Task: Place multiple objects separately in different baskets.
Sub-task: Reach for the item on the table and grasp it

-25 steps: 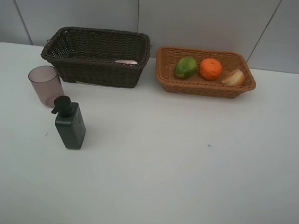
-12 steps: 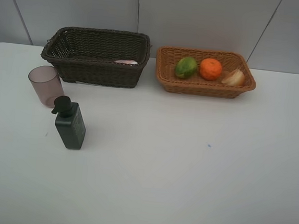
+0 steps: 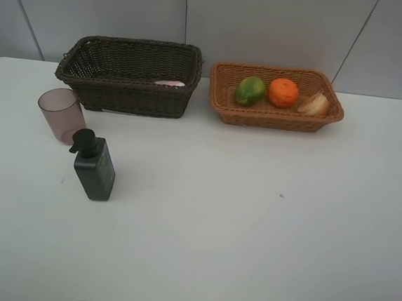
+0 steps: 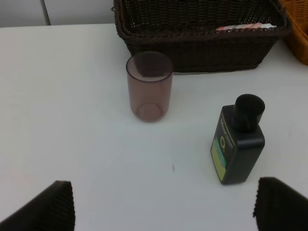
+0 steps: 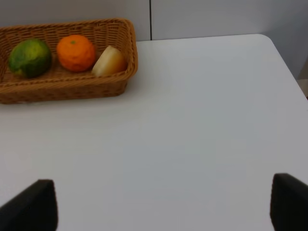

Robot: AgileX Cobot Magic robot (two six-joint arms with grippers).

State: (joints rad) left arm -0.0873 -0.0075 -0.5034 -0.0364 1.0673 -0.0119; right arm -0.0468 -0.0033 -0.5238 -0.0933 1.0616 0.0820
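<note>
Objects, six entries as I read them off my screens.

1. Orange (image 3: pixel 283 92): in the light tan basket (image 3: pixel 274 119), middle position.
2. Green oval fruit (image 3: pixel 250 90): same basket, just beside the orange, on the side toward the dark brown basket (image 3: pixel 128 95).
3. Pale yellow fruit (image 3: pixel 315 104): same basket, on the orange's other side, near the end wall.
4. Pink bottle (image 3: pixel 169 83): inside the dark brown basket, at the end nearest the tan one. Only a sliver shows over the rim.
5. Dark grey pump bottle (image 3: pixel 94 167): upright on the white tabletop (image 3: pixel 251 218), in front of the dark brown basket, outside both baskets.
6. Translucent mauve cup (image 3: pixel 61 115): upright, mouth up, on the tabletop near the dark basket's front corner. The left wrist view shows it apart from the pump bottle.

Baskets: side by side at the far edge of the tabletop, with a narrow gap between them.

Left pincer (image 4: pixel 166 211): released, jaws wide, nothing between them, with the cup and pump bottle ahead of it.

Right pincer (image 5: pixel 159 207): released, jaws wide, grasping nothing, above bare tabletop, with the tan basket ahead of it.
</note>
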